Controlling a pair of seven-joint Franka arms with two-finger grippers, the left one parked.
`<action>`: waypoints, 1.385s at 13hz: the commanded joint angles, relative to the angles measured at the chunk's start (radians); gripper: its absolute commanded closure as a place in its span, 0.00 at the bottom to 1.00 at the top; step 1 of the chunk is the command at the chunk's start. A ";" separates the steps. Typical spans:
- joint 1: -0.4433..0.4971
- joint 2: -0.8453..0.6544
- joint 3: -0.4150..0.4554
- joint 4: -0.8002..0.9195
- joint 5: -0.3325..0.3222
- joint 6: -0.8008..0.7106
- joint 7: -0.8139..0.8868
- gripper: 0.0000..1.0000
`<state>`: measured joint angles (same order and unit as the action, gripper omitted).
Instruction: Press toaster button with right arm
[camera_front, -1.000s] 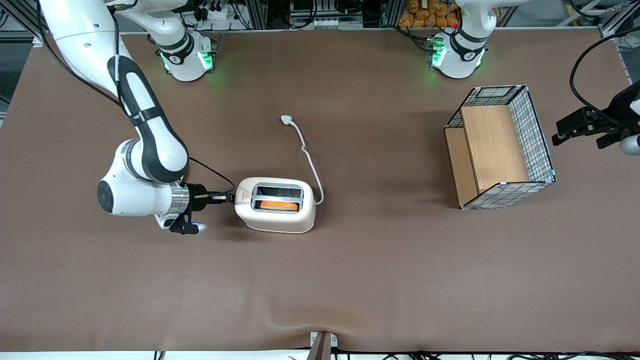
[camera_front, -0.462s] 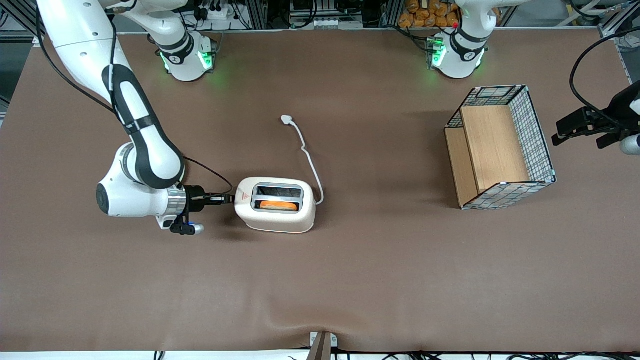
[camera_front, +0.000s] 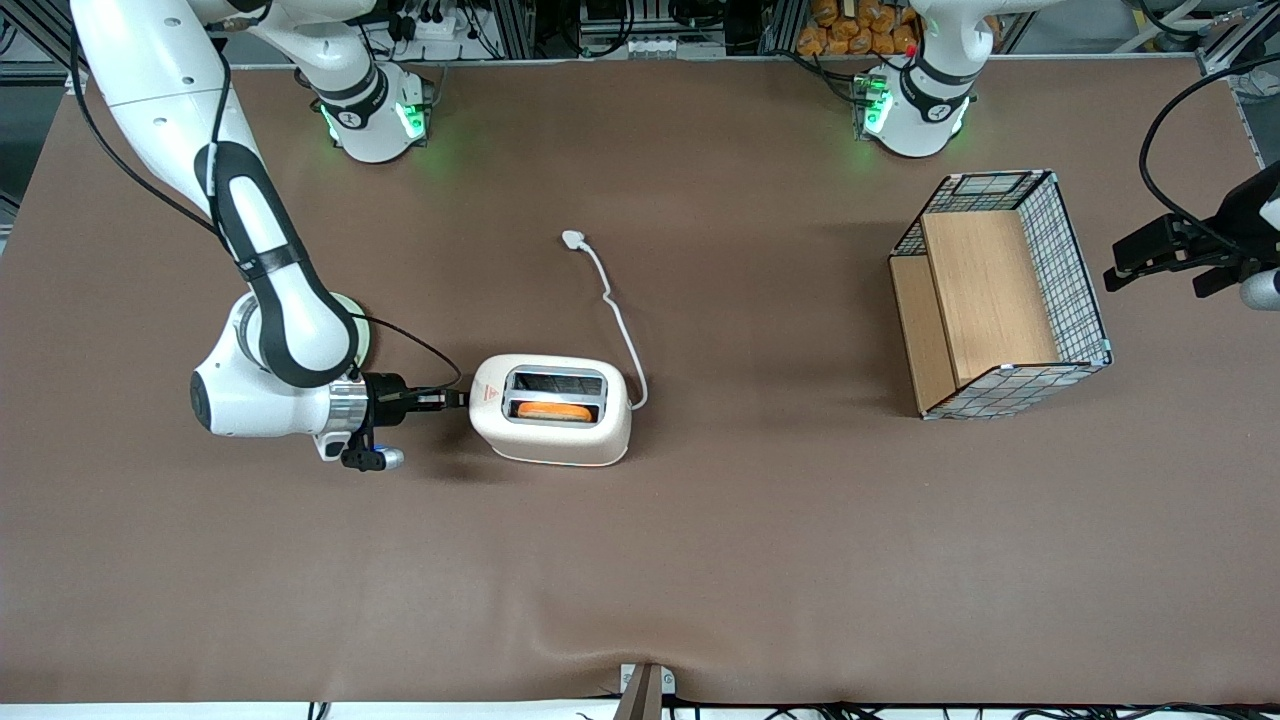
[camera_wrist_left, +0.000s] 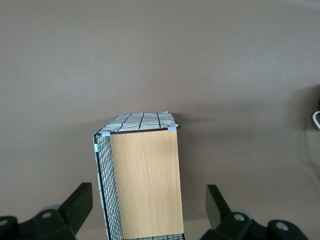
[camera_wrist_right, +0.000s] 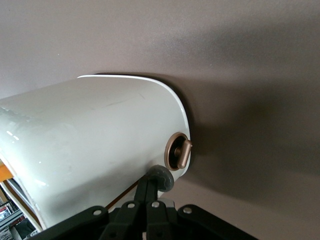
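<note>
At the working arm's end of the brown desk (camera_front: 760, 560), the slim black gripper (camera_front: 455, 398) is held with fingers together against the end face of the cream-white rounded toaster (camera_front: 552, 410). Over the last second only the elbow has shifted; tip contact is unchanged. A small round copper-coloured lever knob (camera_wrist_right: 162, 178) is touched; press judged underway, not confirmed.
</note>
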<state>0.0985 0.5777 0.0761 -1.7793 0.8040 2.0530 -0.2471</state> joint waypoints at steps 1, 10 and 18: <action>0.001 0.050 0.010 -0.002 0.046 0.048 -0.053 1.00; -0.002 0.080 0.010 -0.002 0.076 0.064 -0.127 1.00; -0.020 0.022 0.001 0.038 0.063 0.003 -0.106 1.00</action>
<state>0.0871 0.5854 0.0753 -1.7793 0.8546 2.0506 -0.3310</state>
